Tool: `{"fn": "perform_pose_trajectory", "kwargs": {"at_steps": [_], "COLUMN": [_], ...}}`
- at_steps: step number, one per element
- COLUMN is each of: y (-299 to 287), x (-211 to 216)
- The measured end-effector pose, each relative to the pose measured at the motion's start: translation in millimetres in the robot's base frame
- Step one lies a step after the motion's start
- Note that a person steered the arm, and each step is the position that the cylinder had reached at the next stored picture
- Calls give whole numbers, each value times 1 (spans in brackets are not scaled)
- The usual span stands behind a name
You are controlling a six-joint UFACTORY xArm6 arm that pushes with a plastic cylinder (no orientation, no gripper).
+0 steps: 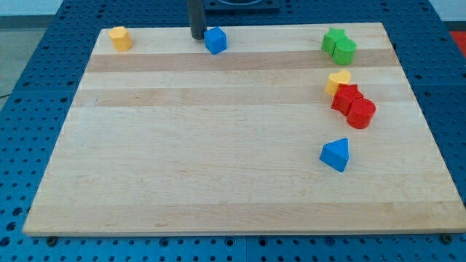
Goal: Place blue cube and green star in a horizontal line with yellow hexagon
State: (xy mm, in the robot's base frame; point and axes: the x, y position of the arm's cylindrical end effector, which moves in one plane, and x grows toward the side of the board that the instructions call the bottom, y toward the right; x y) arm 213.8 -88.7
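The yellow hexagon (120, 38) sits near the board's top left corner. The blue cube (215, 40) sits near the top edge, left of centre, about level with the hexagon. The green star (333, 40) sits near the top right, touching a green cylinder (346, 51) at its lower right. My tip (197, 36) is at the top edge, just left of the blue cube and touching or nearly touching it. The rod rises out of the view's top.
A yellow heart (338, 81), a red star (346, 98) and a red cylinder (361, 113) cluster at the right. A blue triangle (336, 154) lies below them. The wooden board (218, 167) rests on a blue perforated table.
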Motion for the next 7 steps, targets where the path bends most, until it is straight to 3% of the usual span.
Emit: {"fn": "perform_pose_trajectory", "kwargs": {"at_steps": [1, 2, 3, 4, 5, 7], "y": [-6, -71, -76, -19, 50, 146], "x": [1, 49, 137, 166, 148, 47]}}
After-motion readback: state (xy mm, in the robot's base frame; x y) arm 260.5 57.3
